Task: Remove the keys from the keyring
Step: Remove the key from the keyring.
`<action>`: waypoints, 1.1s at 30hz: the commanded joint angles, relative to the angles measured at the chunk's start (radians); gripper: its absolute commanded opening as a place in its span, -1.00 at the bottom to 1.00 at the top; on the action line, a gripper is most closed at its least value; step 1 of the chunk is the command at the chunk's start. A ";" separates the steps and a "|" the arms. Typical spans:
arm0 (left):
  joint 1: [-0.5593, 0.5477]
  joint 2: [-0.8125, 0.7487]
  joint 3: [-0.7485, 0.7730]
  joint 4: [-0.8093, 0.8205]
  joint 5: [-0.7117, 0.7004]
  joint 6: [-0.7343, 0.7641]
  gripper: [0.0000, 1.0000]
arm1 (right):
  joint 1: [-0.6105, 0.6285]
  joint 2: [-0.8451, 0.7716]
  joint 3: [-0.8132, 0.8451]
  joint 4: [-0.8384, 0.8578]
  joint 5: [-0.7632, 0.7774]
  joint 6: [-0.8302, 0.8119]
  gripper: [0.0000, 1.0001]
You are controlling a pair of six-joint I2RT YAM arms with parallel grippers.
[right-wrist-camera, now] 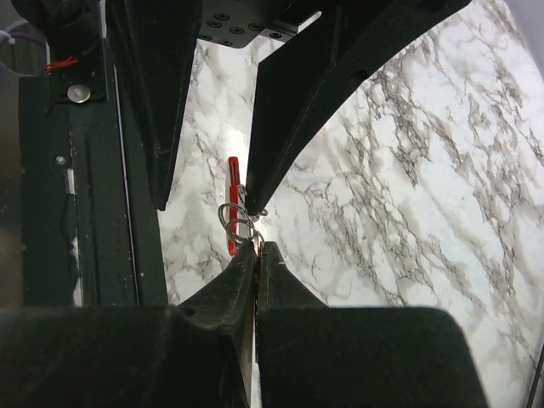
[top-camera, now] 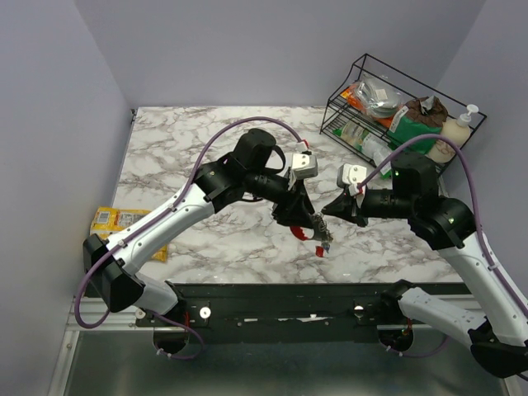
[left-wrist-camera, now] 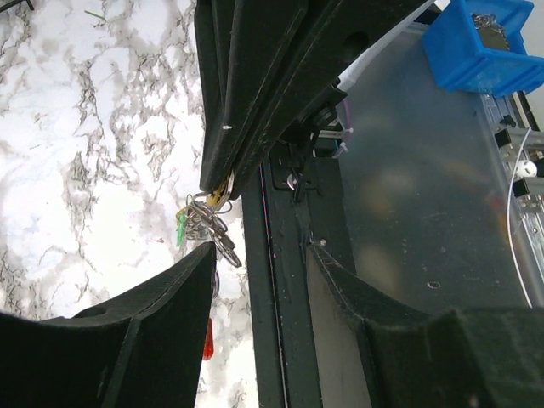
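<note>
Just beyond the black rail [top-camera: 313,301] edging the marble surface [top-camera: 181,148], the right fingers [right-wrist-camera: 285,293] are pinched tight on the keys [left-wrist-camera: 204,223], a bunch dangling beside the red keyring [right-wrist-camera: 232,183]. The left fingers [left-wrist-camera: 153,314] stand well apart with the keyring between them; contact cannot be told. Bare marble runs from there away from the rail to a wire rack [top-camera: 361,66]. A yellow packet [top-camera: 115,221] lies at the surface's side edge near the rail's end, its print too small to read.
</note>
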 commanded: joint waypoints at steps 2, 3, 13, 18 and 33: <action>-0.005 -0.016 0.020 -0.009 0.013 0.005 0.10 | -0.006 0.009 -0.002 0.061 0.017 0.025 -0.99; -0.005 -0.018 0.020 -0.010 0.013 0.007 0.10 | -0.006 0.011 -0.002 0.064 0.023 0.026 -0.99; -0.002 -0.034 0.022 0.000 -0.084 0.002 0.10 | -0.008 0.011 -0.008 0.071 0.030 0.031 -0.99; 0.010 -0.036 0.019 0.011 -0.110 -0.010 0.10 | -0.010 -0.003 -0.014 0.072 0.036 0.031 -0.99; 0.001 -0.019 0.008 0.000 -0.003 0.005 0.09 | -0.016 0.011 -0.002 0.073 0.008 0.048 -0.99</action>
